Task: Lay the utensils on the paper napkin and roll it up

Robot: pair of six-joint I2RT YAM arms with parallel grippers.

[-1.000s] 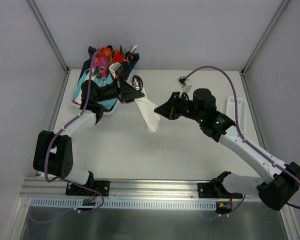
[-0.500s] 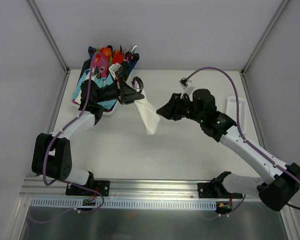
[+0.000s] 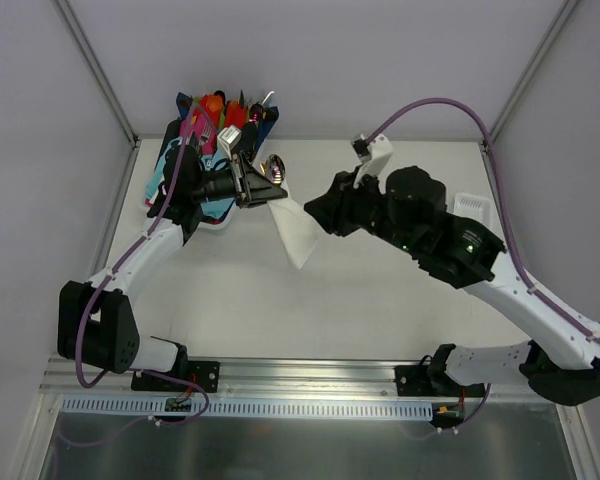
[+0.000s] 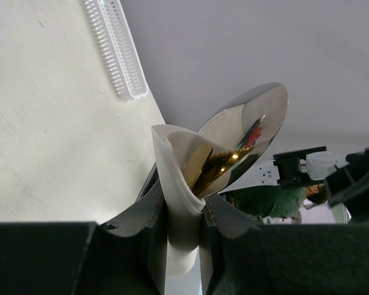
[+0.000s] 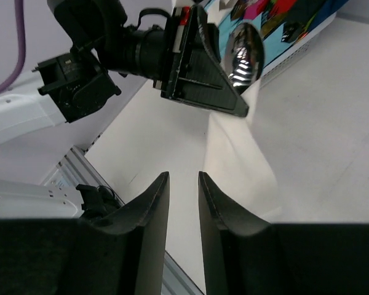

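The paper napkin [image 3: 295, 232] is rolled round the utensils and slants down to the right from my left gripper [image 3: 257, 187], which is shut on its upper end. In the left wrist view the white roll [image 4: 177, 184] sits pinched between the jaws of the left gripper [image 4: 183, 206]. The silvery spoon head [image 4: 249, 126] and a golden-yellow utensil [image 4: 210, 169] stick out of its top. My right gripper [image 3: 318, 212] hovers just right of the napkin, open and empty. From the right wrist, the right gripper [image 5: 183, 179] stands beside the napkin's loose lower end [image 5: 237, 163], below the spoon head [image 5: 245, 52].
A blue tray [image 3: 168, 165] of pink, red and orange cutlery stands at the back left, behind the left gripper. A small white slotted tray [image 3: 473, 205] lies at the right, partly under the right arm, and shows again as the slotted tray [image 4: 117, 49]. Walls enclose the table.
My right gripper has opened, let go of the napkin's lower end and drawn up and back from it. The left gripper has kept its hold on the roll.
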